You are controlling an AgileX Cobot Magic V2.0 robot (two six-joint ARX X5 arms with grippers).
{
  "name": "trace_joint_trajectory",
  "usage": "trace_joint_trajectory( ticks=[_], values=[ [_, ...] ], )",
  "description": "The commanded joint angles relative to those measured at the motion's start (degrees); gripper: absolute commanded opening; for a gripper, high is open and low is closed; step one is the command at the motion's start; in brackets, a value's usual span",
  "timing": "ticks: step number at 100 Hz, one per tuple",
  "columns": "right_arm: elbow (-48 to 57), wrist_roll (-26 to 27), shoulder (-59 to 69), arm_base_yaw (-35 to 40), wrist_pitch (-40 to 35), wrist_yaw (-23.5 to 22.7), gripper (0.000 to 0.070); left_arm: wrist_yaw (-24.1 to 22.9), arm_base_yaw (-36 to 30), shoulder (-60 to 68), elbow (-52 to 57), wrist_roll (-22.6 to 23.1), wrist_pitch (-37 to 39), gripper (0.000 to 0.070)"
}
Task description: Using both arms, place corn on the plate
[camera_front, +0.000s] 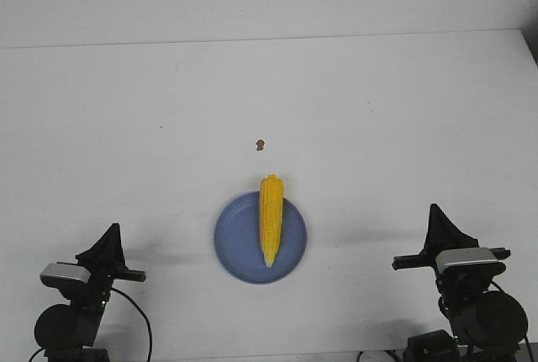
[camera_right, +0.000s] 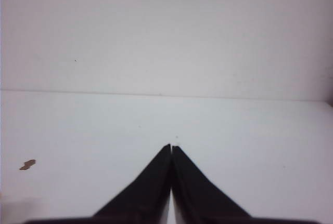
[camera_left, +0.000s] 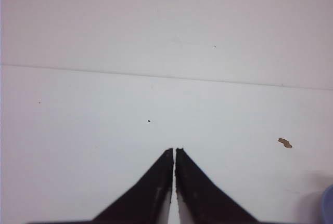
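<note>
The yellow corn [camera_front: 271, 219] lies on the round blue plate [camera_front: 236, 249] near the table's front middle. Its pointed end faces the front edge and its blunt end reaches over the plate's far rim. My left gripper [camera_front: 111, 229] is shut and empty at the front left, well apart from the plate. In the left wrist view the left gripper [camera_left: 174, 150] shows its jaws together, and a sliver of the plate [camera_left: 328, 203] shows at the edge. My right gripper [camera_front: 434, 209] is shut and empty at the front right. In the right wrist view the right gripper [camera_right: 171, 146] is closed over bare table.
A tiny brown speck [camera_front: 259, 144] lies on the white table beyond the plate; it also shows in the left wrist view [camera_left: 284, 142] and in the right wrist view [camera_right: 27, 165]. The table's far edge meets a white wall.
</note>
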Motion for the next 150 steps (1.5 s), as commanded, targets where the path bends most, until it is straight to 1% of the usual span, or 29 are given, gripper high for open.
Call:
trace_joint_trajectory(
  ticks=[1, 8, 17, 26, 47, 59, 85, 99, 124, 150],
  values=[
    [-1.7, -1.6, -1.4, -0.9, 2.5, -0.6, 0.0003, 0.0, 0.1, -0.1, -1.1, 0.6, 0.7, 0.0013],
    [-4.4, -1.7, -3.4, -2.1, 6.1, -1.7, 0.0003, 0.1, 0.1, -0.1, -1.1, 0.6, 0.7, 0.0013],
    [-9.5, -1.7, -6.7, -4.0, 12.0, -1.7, 0.0003, 0.1, 0.1, -0.1, -1.1, 0.6, 0.7, 0.0013],
    [-13.5, -1.5, -8.1, -5.5, 15.8, -2.4, 0.0003, 0.0, 0.1, -0.1, -1.1, 0.6, 0.7, 0.0012],
    [-18.7, -1.2, -8.1, -8.8, 18.3, -5.3, 0.0003, 0.0, 0.1, -0.1, -1.1, 0.6, 0.7, 0.0013],
    [-20.9, -1.2, -8.1, -10.3, 20.9, -8.2, 0.0003, 0.1, 0.0, -0.1, -1.1, 0.6, 0.7, 0.0013],
    [-25.5, 0.9, -8.1, -10.9, 26.8, -9.0, 0.0003, 0.1, 0.0, -0.1, -1.1, 0.6, 0.7, 0.0013],
    [-27.7, 2.0, -8.1, -10.9, 29.0, -8.9, 0.0003, 0.1, 0.0, -0.1, -1.1, 0.6, 0.7, 0.0013],
    [-27.7, 2.2, -8.1, -10.9, 28.7, -6.3, 0.0003, 0.1, 0.1, -0.1, -1.1, 0.6, 0.7, 0.0013],
    [-27.7, 2.9, -8.1, -10.9, 29.1, -6.1, 0.0003, 0.1, 0.0, -0.1, -1.1, 0.6, 0.7, 0.0013]
  ],
)
